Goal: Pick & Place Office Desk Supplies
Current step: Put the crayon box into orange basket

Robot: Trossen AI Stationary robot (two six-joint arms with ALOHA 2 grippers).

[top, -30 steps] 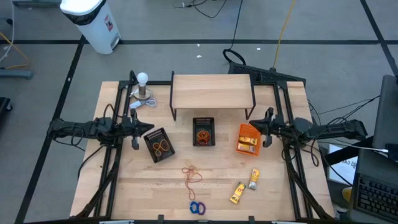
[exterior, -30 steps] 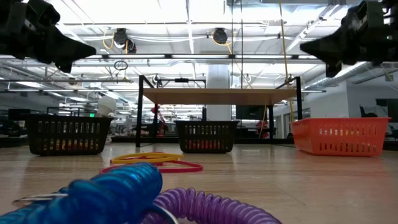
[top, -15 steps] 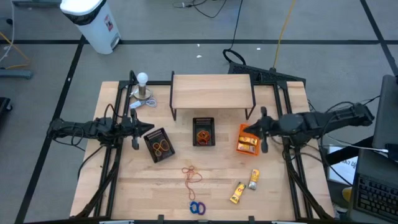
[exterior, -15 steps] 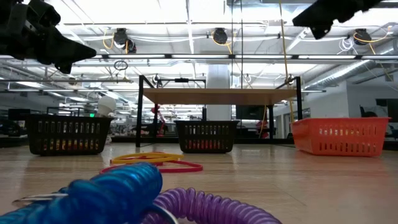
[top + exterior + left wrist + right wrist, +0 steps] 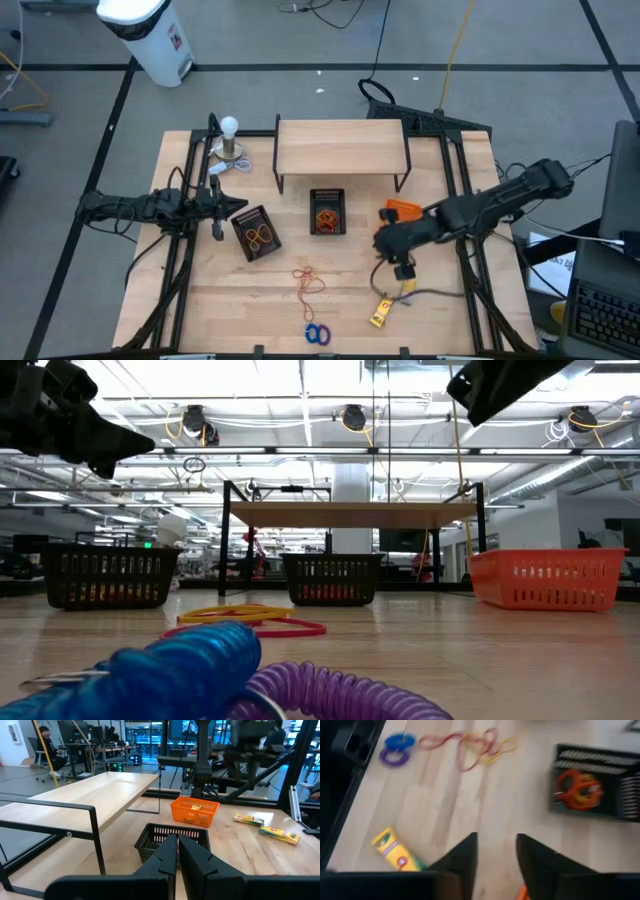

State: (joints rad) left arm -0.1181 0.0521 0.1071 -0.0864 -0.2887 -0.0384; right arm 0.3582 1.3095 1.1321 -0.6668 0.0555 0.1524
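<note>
Over the wooden table [image 5: 200, 300], the right gripper [image 5: 398, 262] hangs above the bare boards between the orange bin [image 5: 401, 212] and the yellow packets [image 5: 381, 310], its two dark fingers [image 5: 465, 855] parted with a clear gap between them and nothing held. From its wrist camera one yellow packet [image 5: 395, 851] lies just beside the fingers, with the tangle of red and tan rubber bands [image 5: 470, 747] and the blue and purple rings [image 5: 396, 749] farther off, and a black mesh bin [image 5: 597, 782] holding orange bands to one side. Seen from above, the loose rubber bands [image 5: 308, 282] lie near the middle of the table's front half, and the rings [image 5: 317, 333] sit close to the front edge. The left gripper [image 5: 240, 207] waits at the table's left side, beside the other black mesh bin [image 5: 257, 232], its fingers [image 5: 165, 857] pressed nearly together and empty. A white bulb-shaped object [image 5: 230, 140] stands at the far left corner, next to a small wooden shelf [image 5: 340, 148].
</note>
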